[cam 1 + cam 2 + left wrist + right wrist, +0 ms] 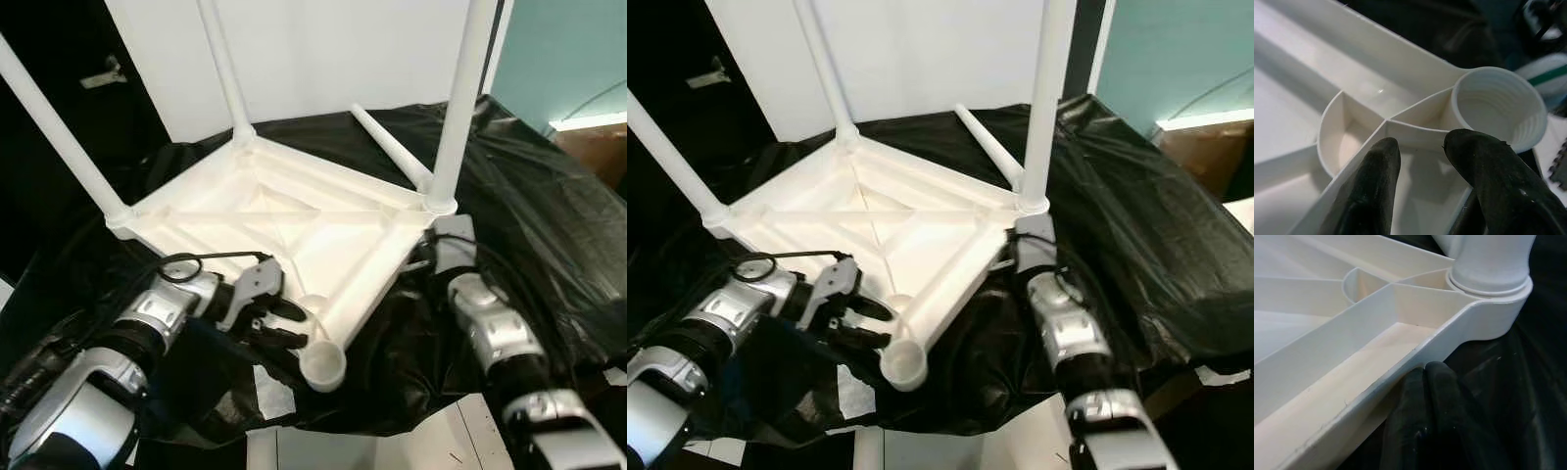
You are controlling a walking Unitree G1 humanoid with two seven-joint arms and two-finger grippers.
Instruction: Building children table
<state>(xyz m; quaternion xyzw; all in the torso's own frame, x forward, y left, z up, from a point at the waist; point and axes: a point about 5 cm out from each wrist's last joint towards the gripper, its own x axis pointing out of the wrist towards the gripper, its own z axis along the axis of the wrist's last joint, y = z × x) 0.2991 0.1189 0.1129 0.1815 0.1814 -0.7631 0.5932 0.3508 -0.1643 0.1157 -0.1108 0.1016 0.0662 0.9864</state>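
Note:
A white plastic children's table (294, 211) lies upside down on a black sheet. Three legs stand up from its corners: the left leg (59, 127), the back leg (225, 69) and the right leg (460, 108). A loose fourth leg (392, 147) lies on the sheet behind the table. The near corner's round socket (322, 367) holds no leg. My left gripper (1422, 142) is open, its fingertips (284, 323) at the rim just beside that socket. My right gripper (1425, 377) is shut, its fingertips pressed against the outside of the rim below the right leg's corner.
The black plastic sheet (549, 225) covers the raised work surface and hangs over its near edge. A white panel (323, 49) stands behind it. Pale floor tiles (392, 441) show at the bottom, and a brown box (598, 147) is at the far right.

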